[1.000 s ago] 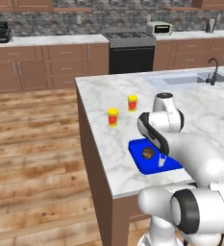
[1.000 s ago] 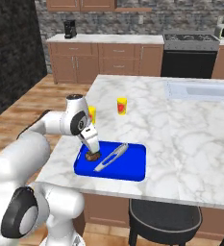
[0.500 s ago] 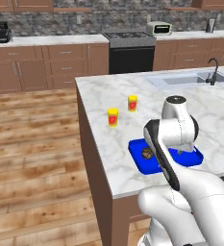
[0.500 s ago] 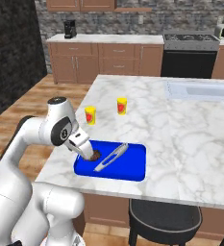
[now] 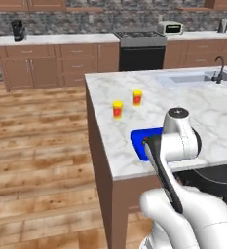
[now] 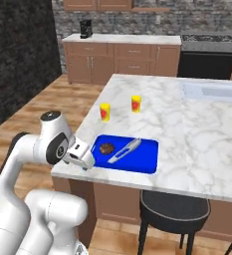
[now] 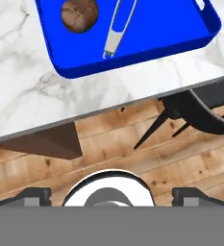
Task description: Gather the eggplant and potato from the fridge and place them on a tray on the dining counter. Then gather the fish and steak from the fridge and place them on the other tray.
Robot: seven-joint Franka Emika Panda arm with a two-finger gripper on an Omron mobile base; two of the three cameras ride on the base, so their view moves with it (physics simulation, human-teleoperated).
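On the marble dining counter lies a blue tray near the front edge. In it are a pair of slender silvery tongs and, to their left, a round brown piece that looks like the potato. My gripper hangs just off the counter's edge, left of the tray, open and holding nothing. The hand view looks down on the tray with the tongs and potato; my gripper stands wide apart over the wood floor. My arm hides most of the tray in the left base view.
Two yellow cups stand on the counter behind the tray. A dark stool sits under the counter's front edge, right of my arm. An inset sink lies at the far end. Wood floor lies open to the left.
My arm has pulled back from over the potato in the tray to the counter's edge, open the whole time. The potato and tongs have stayed in the tray.
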